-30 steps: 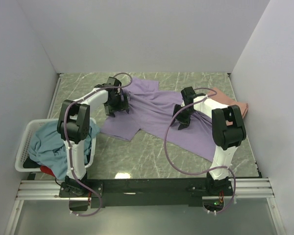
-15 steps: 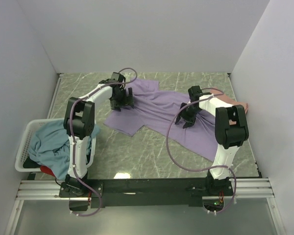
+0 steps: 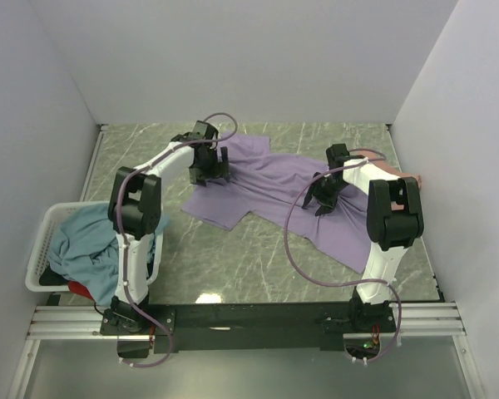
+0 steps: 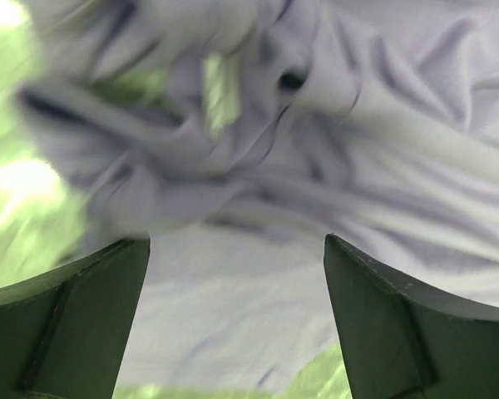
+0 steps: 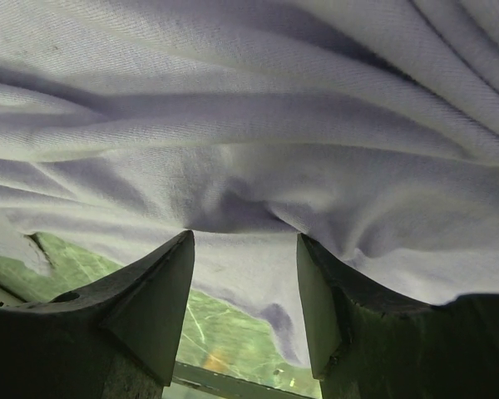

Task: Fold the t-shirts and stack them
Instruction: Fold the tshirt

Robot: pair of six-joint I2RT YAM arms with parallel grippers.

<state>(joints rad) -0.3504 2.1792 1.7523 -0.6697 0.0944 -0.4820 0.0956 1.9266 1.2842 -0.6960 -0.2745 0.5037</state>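
The lavender t-shirt [image 3: 270, 187] lies spread and wrinkled across the middle of the table. My left gripper [image 3: 208, 173] is down on its left sleeve area, and in the left wrist view the left gripper [image 4: 237, 241] is open wide, with lavender cloth [image 4: 233, 307] under the gap. My right gripper [image 3: 324, 201] rests on the shirt's right part. Seen from the right wrist, this gripper [image 5: 244, 237] is open, with a fold of cloth [image 5: 249, 166] bunched against its fingertips. A salmon-pink t-shirt [image 3: 392, 170] lies folded at the back right. A teal-blue t-shirt [image 3: 79, 241] and a bit of red t-shirt [image 3: 79, 289] sit in the basket.
A white slatted basket [image 3: 40, 249] stands at the table's left front edge. White walls close in the table at the back and both sides. The black rail [image 3: 249, 316] with the arm bases runs along the near edge.
Both grippers have moved toward the back of the table, and the lavender shirt has slid with them, away from the near edge and a little to the right.
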